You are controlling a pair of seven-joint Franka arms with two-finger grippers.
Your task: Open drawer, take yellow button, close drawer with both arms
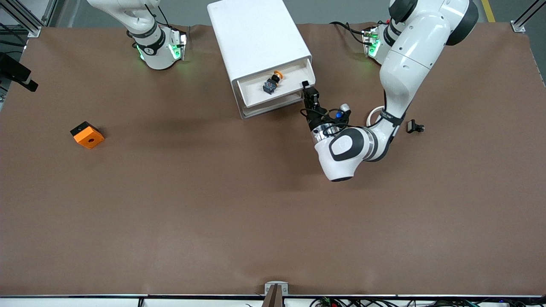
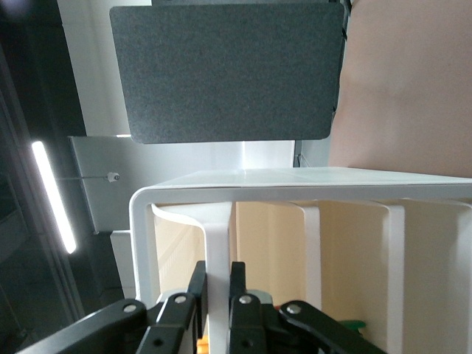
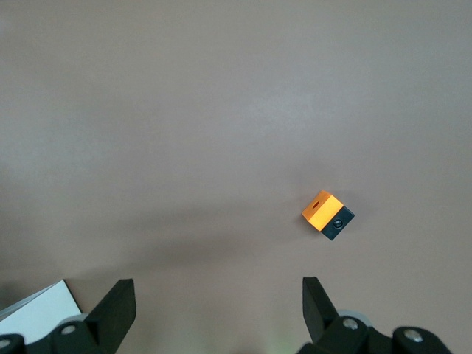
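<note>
High front camera facing both arms, wrist cameras close, orange cube shared with right wrist

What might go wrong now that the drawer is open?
1. The left pincer is shut on the corner of the drawer; a crooked pull could jam it or shift the cabinet.
2. The button is tiny; the right pincer, open and waiting over bare table, might fumble it.
</note>
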